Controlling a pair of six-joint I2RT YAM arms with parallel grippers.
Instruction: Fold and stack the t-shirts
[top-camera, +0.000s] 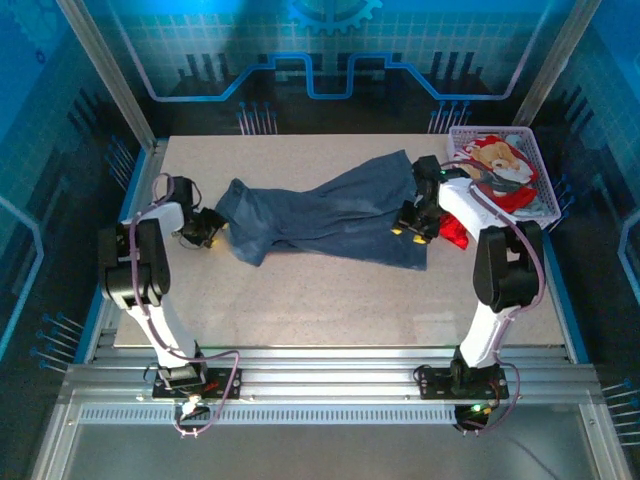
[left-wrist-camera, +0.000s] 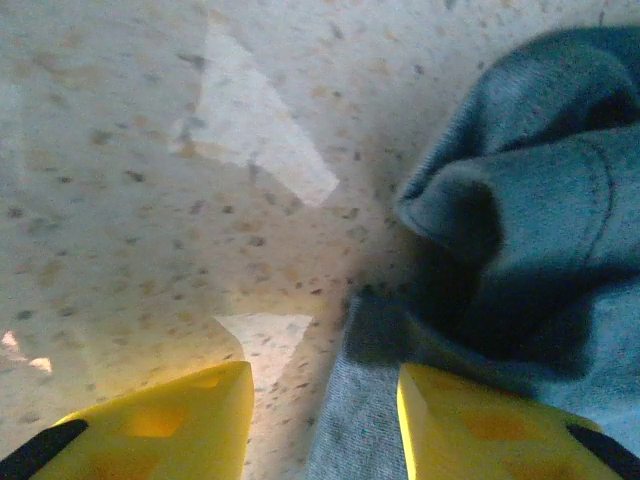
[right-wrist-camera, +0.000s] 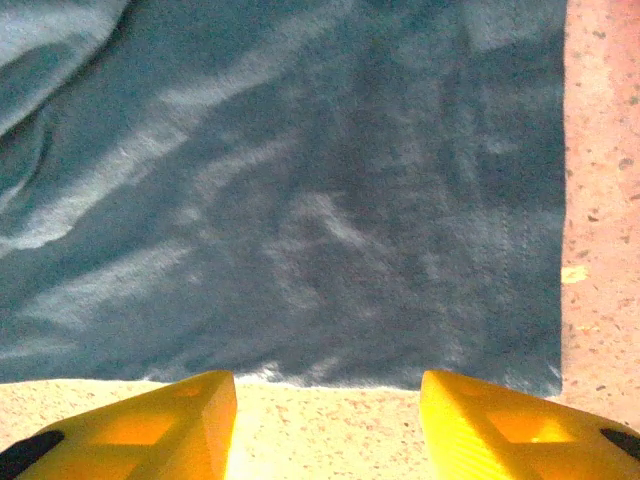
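Left gripper (left-wrist-camera: 322, 400) stands with its jaws apart and nothing clamped between them. A bunched end of the blue tee (top-camera: 330, 215) lies just ahead of it and off to one side, with a pale strip of the cloth reaching in beside one finger. Bare table (top-camera: 300, 300) shows in the rest of the gap.

Right gripper (right-wrist-camera: 328, 385) is likewise spread and empty. The tee's straight hem runs just beyond its fingertips, with the hem's corner ahead and to its right.

By my reading, the task is at an early stage. The blue tee is drawn out across the table between the two grippers but no fold has been made. It is fairly flat at the right gripper's end, while at the left gripper's end it is creased, narrowed and doubled over itself.

The red tee (top-camera: 495, 160) lies heaped in the basket (top-camera: 487, 130) beyond the right gripper with its bear print facing up, and some red cloth spills out beside that arm. Still to do are flattening and folding the blue tee, fetching and folding the red one, and stacking them.

The blue cloth looks soft and limp, a dusty slate with a greyer inner face.
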